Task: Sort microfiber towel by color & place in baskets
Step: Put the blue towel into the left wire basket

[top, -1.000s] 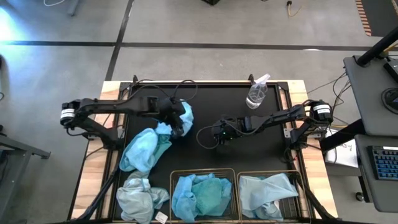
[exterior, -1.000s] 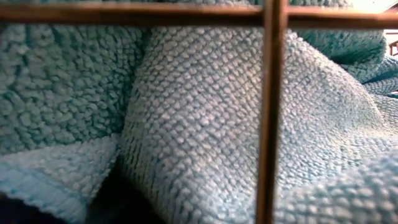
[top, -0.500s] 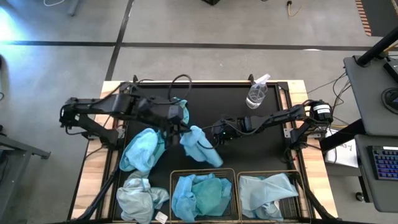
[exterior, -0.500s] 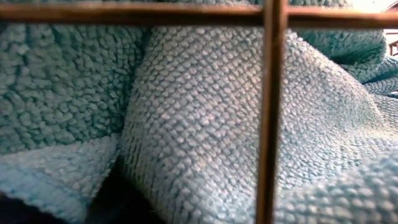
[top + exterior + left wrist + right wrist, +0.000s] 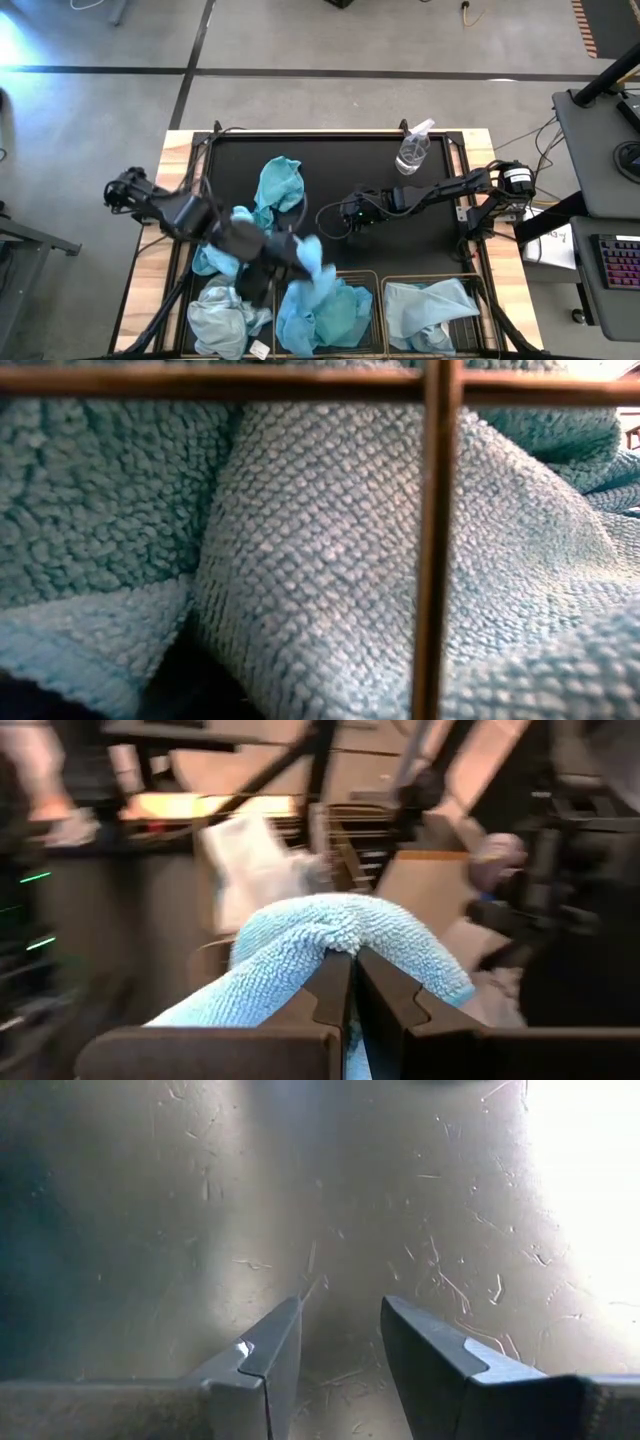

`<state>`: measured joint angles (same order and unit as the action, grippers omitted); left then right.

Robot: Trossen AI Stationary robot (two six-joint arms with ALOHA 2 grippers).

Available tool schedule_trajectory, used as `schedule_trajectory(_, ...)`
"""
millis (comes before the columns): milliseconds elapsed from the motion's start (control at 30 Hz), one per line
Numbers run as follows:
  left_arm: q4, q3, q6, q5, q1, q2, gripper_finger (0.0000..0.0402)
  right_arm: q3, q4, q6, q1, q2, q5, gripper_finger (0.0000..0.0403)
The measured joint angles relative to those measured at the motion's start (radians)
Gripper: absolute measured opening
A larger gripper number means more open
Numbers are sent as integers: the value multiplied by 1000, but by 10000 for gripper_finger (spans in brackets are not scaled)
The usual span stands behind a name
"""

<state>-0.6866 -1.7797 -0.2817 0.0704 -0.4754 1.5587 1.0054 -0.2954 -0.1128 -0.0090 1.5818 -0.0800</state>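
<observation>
The bench [image 5: 150, 290] has pale wooden edges around a black matte top. A bright turquoise-blue microfiber towel [image 5: 278, 185] lies near its centre, another turquoise-blue towel [image 5: 212, 256] at eight o'clock, and a pale grey-blue towel [image 5: 222, 312] at seven o'clock. Dark bronze wire-mesh baskets [image 5: 378, 276] sit at six o'clock, one holding turquoise cloth, one pale. A clear plastic spray bottle [image 5: 412, 150] has a white trigger.

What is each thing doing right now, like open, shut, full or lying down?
Left tool: shut on a turquoise towel, above the left basket.
Right tool: open, empty, over the black mat.
Left basket: holding turquoise towels.
Right basket: holding a pale towel.
Spray bottle: standing on the mat.
Loose turquoise towel: crumpled on the mat.
Pale grey towel: crumpled beside the left basket.
</observation>
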Motion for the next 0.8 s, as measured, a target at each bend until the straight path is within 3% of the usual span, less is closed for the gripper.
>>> schedule_trajectory(233, -26, -179, 3, 71, -130, 154, 0, 0, 3, 0, 0, 0, 0, 134)
schedule_trajectory(567, -480, -575, -43, 332, -210, 444, 0, 0, 27, -7, 0, 0, 1, 134)
schedule_trajectory(633, -494, -554, -72, 389, -214, 453, 0, 0, 28, -8, 0, 0, 1, 134)
schedule_trajectory(800, -497, -461, -176, 378, -216, 438, 0, 0, 35, -11, 0, 0, 2, 134)
